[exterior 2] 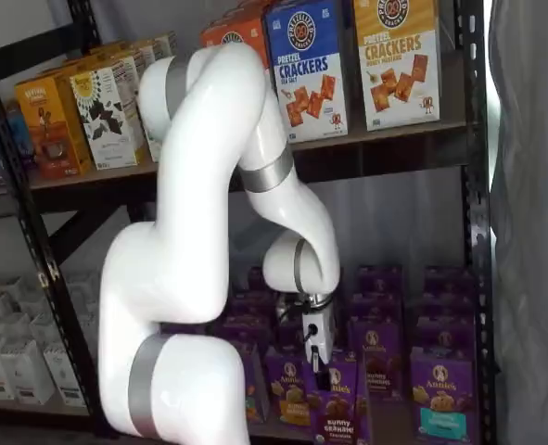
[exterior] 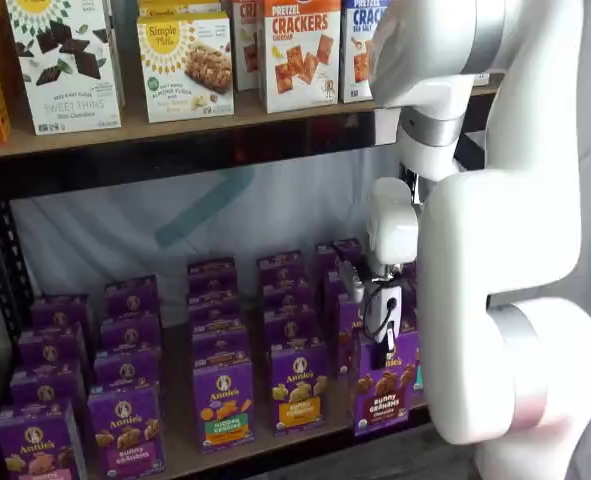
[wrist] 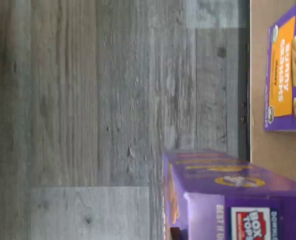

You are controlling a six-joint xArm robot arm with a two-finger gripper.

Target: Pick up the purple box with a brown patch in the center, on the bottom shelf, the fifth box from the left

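The jaws of the gripper [exterior: 386,348] come down on the top of the purple box [exterior: 382,388] and are clamped on it; in both shelf views the black fingers [exterior 2: 318,363] run onto its upper edge, with a cable looping beside them. The box hangs upright out past the front edge of the bottom shelf [exterior: 275,450], its brown crackers facing out, just beside a purple carton with a yellow-orange band [exterior: 298,386]. The wrist view shows the held box's top flap [wrist: 238,200] close up, grey plank flooring [wrist: 112,100] beyond it, and another purple carton [wrist: 288,75] on the tan shelf board.
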